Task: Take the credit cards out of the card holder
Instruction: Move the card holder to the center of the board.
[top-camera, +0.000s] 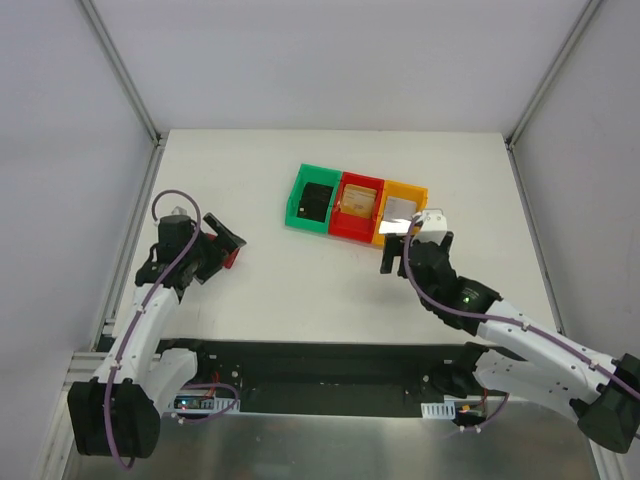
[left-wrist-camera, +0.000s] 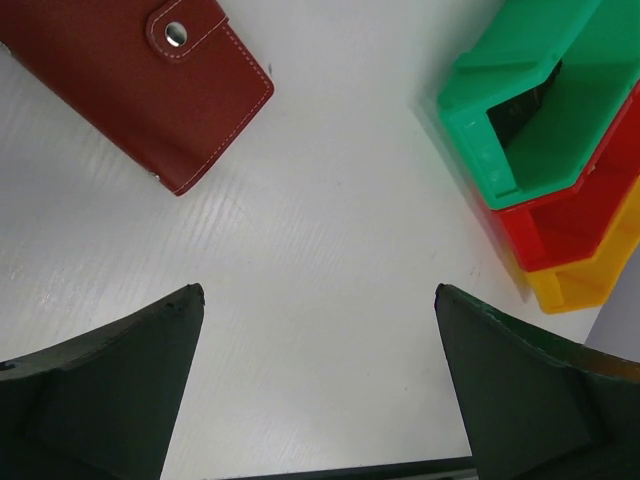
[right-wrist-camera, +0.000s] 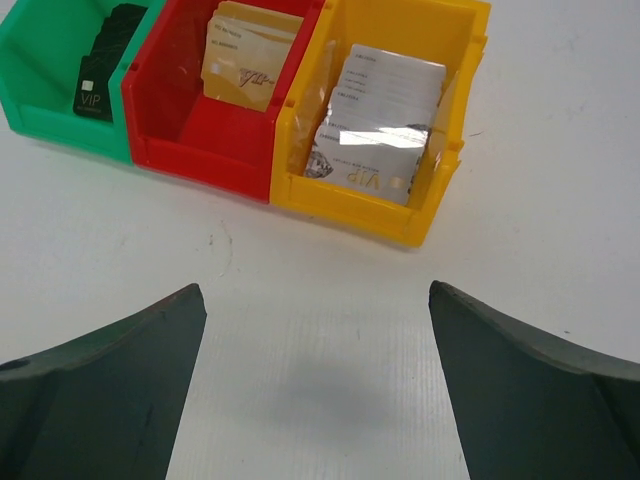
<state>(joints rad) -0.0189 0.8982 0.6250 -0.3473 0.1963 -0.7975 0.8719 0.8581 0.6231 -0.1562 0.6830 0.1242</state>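
Observation:
The card holder (left-wrist-camera: 130, 85), a red wallet with a snap tab, lies closed on the white table at the upper left of the left wrist view. Only a red sliver of it (top-camera: 231, 260) shows beside my left gripper (top-camera: 226, 243) in the top view. My left gripper (left-wrist-camera: 318, 300) is open and empty, a little short of it. My right gripper (right-wrist-camera: 315, 295) is open and empty in front of the bins; it also shows in the top view (top-camera: 415, 243). Black cards lie in the green bin, tan-gold cards (right-wrist-camera: 250, 55) in the red bin, and silvery grey cards (right-wrist-camera: 380, 125) in the yellow bin.
Green bin (top-camera: 297, 200), red bin (top-camera: 352, 230) and yellow bin (top-camera: 384, 236) stand side by side at the table's middle back; they also show in the left wrist view (left-wrist-camera: 470, 130). Metal frame posts and white walls surround the table.

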